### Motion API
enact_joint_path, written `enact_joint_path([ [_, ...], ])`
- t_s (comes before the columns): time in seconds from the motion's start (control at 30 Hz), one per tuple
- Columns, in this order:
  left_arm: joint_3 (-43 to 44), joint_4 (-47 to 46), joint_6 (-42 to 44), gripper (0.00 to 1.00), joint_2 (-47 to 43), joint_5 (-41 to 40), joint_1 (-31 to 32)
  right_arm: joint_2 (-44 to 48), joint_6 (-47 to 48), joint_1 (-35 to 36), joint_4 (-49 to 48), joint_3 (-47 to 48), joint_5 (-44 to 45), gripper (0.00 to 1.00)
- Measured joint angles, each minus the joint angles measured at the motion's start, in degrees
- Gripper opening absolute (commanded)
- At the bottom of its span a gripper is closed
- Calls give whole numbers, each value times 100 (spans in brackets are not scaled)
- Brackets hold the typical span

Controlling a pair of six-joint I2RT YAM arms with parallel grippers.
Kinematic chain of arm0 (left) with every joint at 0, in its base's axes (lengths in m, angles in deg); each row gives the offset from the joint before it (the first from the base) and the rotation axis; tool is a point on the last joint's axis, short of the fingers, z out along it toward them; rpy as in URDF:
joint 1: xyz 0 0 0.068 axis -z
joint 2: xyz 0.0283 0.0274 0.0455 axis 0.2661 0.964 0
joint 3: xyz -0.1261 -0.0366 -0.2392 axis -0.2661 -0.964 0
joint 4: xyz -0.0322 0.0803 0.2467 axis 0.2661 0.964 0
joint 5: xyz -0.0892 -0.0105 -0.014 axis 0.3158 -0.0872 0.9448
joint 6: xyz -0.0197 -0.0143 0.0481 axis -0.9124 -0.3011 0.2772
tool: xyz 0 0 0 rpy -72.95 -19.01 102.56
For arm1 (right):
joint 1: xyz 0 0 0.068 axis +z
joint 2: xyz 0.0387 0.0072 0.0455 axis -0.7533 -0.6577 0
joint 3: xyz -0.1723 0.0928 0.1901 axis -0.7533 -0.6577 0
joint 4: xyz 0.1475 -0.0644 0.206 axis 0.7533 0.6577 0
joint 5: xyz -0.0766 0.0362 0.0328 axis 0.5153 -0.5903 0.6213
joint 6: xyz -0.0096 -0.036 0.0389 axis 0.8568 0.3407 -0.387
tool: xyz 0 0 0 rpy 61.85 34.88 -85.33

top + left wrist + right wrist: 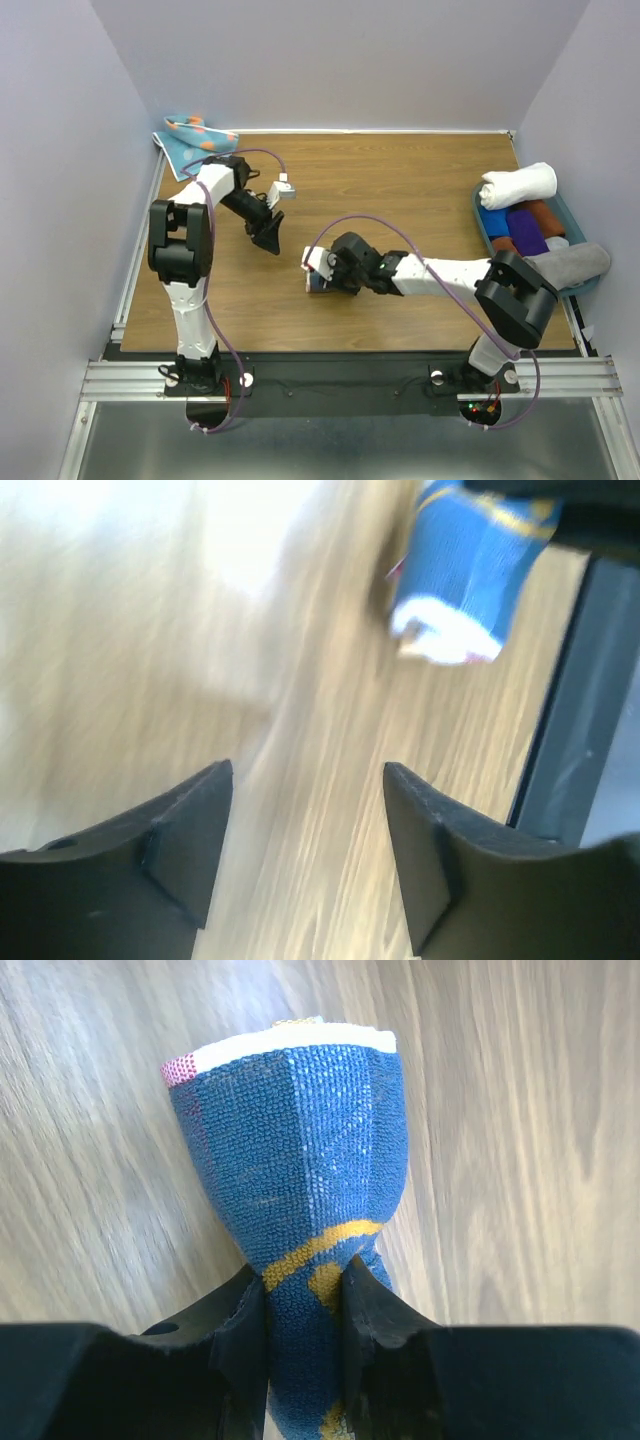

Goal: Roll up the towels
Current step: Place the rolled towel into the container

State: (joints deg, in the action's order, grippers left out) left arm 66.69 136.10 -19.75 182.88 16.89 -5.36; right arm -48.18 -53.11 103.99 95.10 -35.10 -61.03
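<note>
The right end effector [305,1285] pinches the rolled navy towel [290,1140] in the middle of the counter [400,190]. The left end effector [308,780] is apart and empty. The dotted towel [193,140] lies far left. It looks soft and floppy; grab an edge.

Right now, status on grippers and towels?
Right gripper shut on rolled navy towel. Left gripper open, empty. Dotted blue towel loose, far-left corner. Nothing blocking.
</note>
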Motion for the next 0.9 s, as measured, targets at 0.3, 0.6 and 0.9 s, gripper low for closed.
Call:
enact_joint_path([
  [0.3,-188,-313,-216,99,-1196,-179,-177,37,-1167,-1300,1244,507,-1252,1],
  [0.6,-898,-1023,-881,99,-2789,-140,-177,560,-1886,-2588,2352,1054,-1008,1],
  [0.9,-1266,-1115,-1003,99,-2868,173,-175,1318,-1202,-5056,3049,2111,-372,1],
])
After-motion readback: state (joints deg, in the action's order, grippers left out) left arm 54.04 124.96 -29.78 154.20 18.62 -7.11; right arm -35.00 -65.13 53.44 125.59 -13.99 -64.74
